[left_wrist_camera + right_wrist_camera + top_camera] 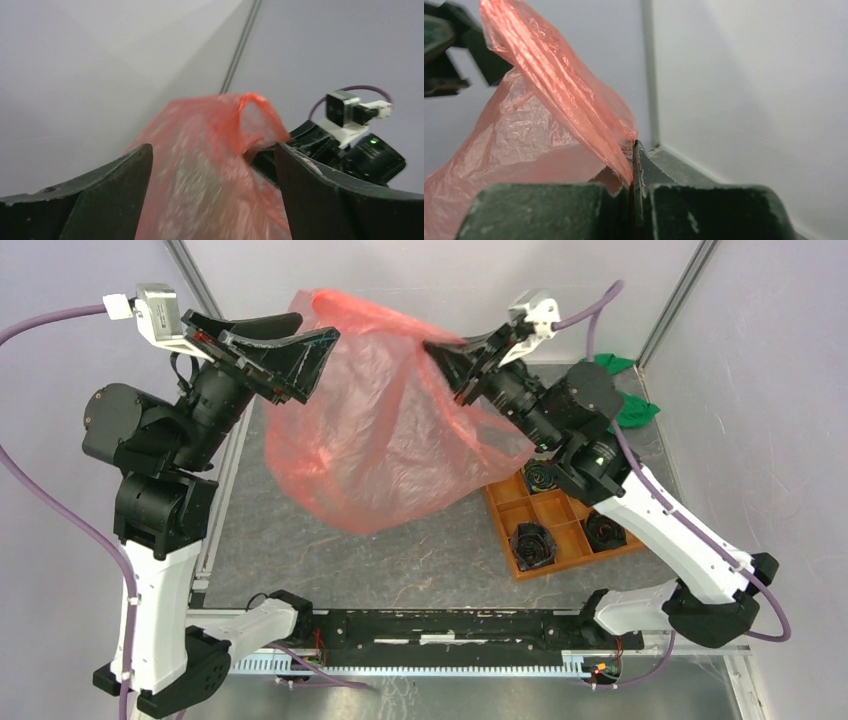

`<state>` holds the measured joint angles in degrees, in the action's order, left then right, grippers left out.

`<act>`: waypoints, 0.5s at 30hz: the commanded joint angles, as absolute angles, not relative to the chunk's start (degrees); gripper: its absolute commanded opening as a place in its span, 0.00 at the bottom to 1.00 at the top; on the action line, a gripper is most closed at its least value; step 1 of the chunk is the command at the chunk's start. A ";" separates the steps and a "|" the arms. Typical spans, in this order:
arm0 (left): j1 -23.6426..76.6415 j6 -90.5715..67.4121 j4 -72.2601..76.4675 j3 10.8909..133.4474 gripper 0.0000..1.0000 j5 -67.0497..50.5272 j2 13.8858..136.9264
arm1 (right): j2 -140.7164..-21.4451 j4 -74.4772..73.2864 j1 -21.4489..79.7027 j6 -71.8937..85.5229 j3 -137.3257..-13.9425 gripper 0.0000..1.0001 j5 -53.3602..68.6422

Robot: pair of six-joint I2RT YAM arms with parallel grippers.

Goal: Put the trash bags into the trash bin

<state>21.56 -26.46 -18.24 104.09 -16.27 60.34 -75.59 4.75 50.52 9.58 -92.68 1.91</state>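
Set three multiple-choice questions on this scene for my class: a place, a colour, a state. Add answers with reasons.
1. Where is the orange tray? A. On the table, right side. B. On the table, left side. C. In the air.
2. What colour is the plastic bag? A. Green. B. Red-pink. C. Blue.
3. How is the right hand? A. Wide open. B. Shut and empty. C. Shut on the bag.
Answers: 1 A, it sits right of the bag; 2 B, its film shows red-pink in every view; 3 C, the wrist view shows film pinched in it.
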 commanded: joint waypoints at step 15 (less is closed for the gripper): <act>21.31 -24.70 -27.46 89.59 0.94 7.91 61.24 | -78.85 -2.41 36.55 8.57 -99.10 0.00 4.54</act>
